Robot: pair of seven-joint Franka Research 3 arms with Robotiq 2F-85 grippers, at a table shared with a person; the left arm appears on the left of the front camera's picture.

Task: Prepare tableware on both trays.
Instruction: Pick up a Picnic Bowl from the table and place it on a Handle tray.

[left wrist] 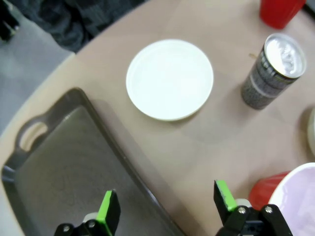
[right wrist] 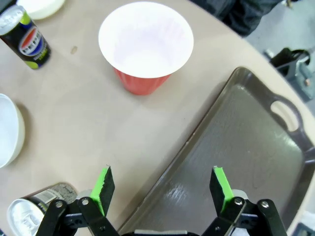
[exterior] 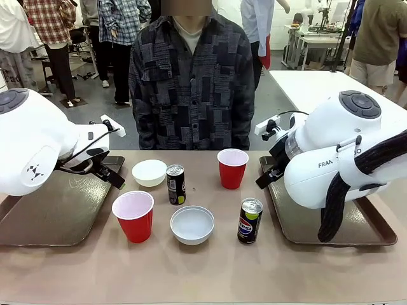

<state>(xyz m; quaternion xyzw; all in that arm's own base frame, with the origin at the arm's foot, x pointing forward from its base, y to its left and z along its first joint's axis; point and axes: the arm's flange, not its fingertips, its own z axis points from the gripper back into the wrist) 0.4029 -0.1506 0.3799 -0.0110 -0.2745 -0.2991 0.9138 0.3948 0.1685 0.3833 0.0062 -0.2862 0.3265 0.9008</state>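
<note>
The left tray [exterior: 51, 216] lies at the left end of the table [exterior: 203, 273], its long side running from near to far. The left arm reaches over its far right corner. In the left wrist view the left gripper [left wrist: 166, 202] hangs above the tray's right rim with its fingers spread wide and nothing between them; one green pad is over the tray, the other over bare table just beside the near red cup [exterior: 133, 216].

All six pieces of tableware stand on the table between the two trays. The near red cup is upright, just right of the left tray. Behind it, at the far side, sits the far bowl [exterior: 149, 172], and just right of that bowl stands the far can [exterior: 175, 184], upright. The near bowl [exterior: 192, 224] rests at the middle of the table, near the robot. The far red cup [exterior: 232, 168] stands upright to its far right, and the near can [exterior: 250, 220] is upright between the near bowl and the right tray [exterior: 292, 222].

The right tray lies at the right end of the table, partly covered by the right arm. In the right wrist view the right gripper [right wrist: 162, 189] is above this tray's left rim, fingers wide apart and gripping nothing, one pad over the tray and one over the table.

A person [exterior: 191, 82] in a dark patterned shirt stands at the far edge of the table.
</note>
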